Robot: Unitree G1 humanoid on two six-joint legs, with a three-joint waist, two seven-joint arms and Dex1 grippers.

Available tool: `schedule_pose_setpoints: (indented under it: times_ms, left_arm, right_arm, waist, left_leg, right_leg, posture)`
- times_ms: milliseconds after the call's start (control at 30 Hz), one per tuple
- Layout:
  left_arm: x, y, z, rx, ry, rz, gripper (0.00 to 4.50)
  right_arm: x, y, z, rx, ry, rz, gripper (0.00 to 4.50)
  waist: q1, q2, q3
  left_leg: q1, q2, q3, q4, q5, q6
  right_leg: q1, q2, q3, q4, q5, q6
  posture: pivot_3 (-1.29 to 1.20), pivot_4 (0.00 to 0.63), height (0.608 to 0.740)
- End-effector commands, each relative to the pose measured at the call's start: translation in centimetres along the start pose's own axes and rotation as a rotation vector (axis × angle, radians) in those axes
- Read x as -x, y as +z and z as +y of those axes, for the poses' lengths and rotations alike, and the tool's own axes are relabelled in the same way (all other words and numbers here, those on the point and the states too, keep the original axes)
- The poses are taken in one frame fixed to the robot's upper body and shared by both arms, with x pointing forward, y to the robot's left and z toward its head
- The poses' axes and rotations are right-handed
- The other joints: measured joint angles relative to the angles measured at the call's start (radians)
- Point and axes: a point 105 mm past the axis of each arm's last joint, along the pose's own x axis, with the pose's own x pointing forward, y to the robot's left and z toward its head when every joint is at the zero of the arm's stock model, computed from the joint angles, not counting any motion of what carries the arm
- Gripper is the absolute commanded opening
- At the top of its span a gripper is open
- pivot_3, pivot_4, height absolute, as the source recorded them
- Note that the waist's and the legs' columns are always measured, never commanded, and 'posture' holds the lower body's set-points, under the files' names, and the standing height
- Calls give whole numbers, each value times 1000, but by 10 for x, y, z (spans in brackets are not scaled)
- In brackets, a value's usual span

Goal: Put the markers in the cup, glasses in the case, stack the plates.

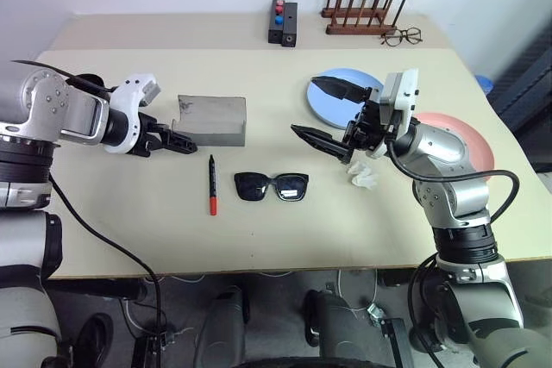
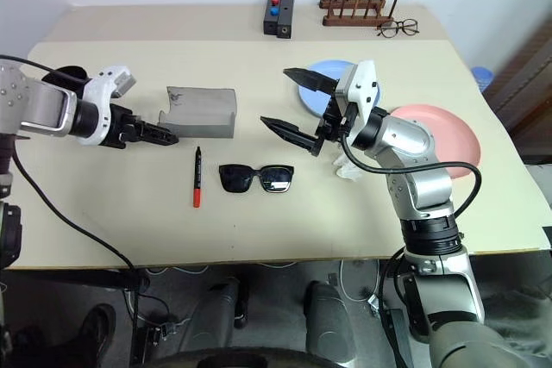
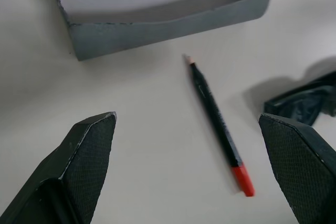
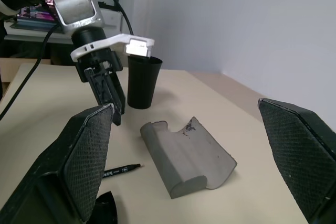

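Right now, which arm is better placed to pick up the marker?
Left, probably. The left hand hangs open next to the marker, and its wrist view looks straight down on it. The right hand is open too, but sits beyond the sunglasses, near the blue plate.

My arms are brushed silver-grey metal cylinders joined by black rings, each ending in a black wrist block capped with a white plastic bracket. A black cable loops out from my left arm [image 1: 52, 114] and hangs down past the tabletop's near edge; another curls around my right arm [image 1: 448, 170] by its ribbed black collar. My left claw [image 1: 177, 140] has two slim black fingers tapering to points. My right claw [image 1: 323, 111] has the same black fingers [image 4: 86, 156], their inner pads faced with a fine cross-hatched grip texture and bevelled edges.
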Motion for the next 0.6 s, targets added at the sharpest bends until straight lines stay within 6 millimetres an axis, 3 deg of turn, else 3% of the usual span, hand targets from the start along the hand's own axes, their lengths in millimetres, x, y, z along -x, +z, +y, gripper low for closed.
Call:
schedule_pose_setpoints:
  times_ms: [33,267,600]
  left_arm:
    - [4,13,-4,47,-11,-58,4491]
    - [1,18,-21,52,-56,-87,4491]
    - [14,-16,-13,-29,-52,-72,4491]
  right_arm:
    - [1,9,-1,36,-12,-32,4500]
    - [-1,9,0,32,-5,-34,4500]
    - [1,9,0,37,-12,-31,4500]
  waist:
    - [1,0,0]
    - [3,0,0]
    - [-14,0,0]
  left_leg:
    - [0,0,0,0,0,0]
    - [0,0,-1,3,0,0]
    - [1,0,-1,2,0,0]
  right_leg:
    - [0,0,0,1,0,0]
    - [0,0,0,2,0,0]
    - [0,0,0,3,0,0]
  posture:
    - [0,150,740]
    - [0,150,740]
    - [0,150,740]
